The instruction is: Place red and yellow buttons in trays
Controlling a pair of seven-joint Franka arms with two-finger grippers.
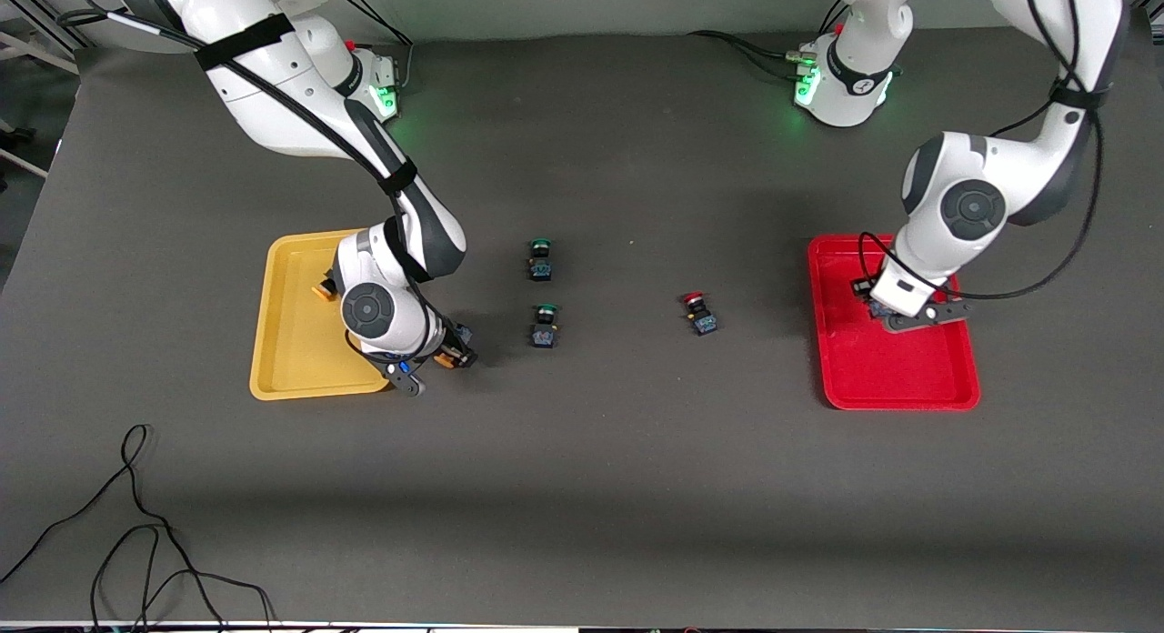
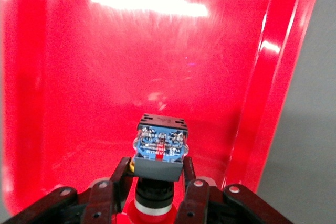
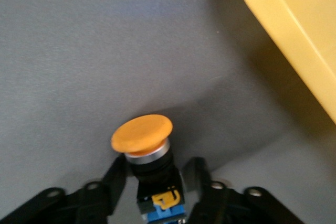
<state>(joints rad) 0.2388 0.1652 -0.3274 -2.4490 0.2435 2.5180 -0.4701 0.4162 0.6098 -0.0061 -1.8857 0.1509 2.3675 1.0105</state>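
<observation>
Currently right tool (image 3: 157,177) closes around yellow-cap button's body, not yet gripping it, on desk (image 1: 582,451), just beside yellow tray (image 1: 273,342). Left tool (image 2: 156,182) grips red-cap button (image 2: 159,148) low over red tray (image 1: 900,378). Btns: light, rigid; hold boxy body, not cap.

The right arm bends down low, and its gripper (image 1: 452,356) has its fingers (image 3: 116,174) still open on either side of a yellow button (image 3: 143,132). The left arm folds at the elbow, wrist pointing down, and its gripper (image 2: 157,182) clamps a red button (image 2: 159,142).
</observation>
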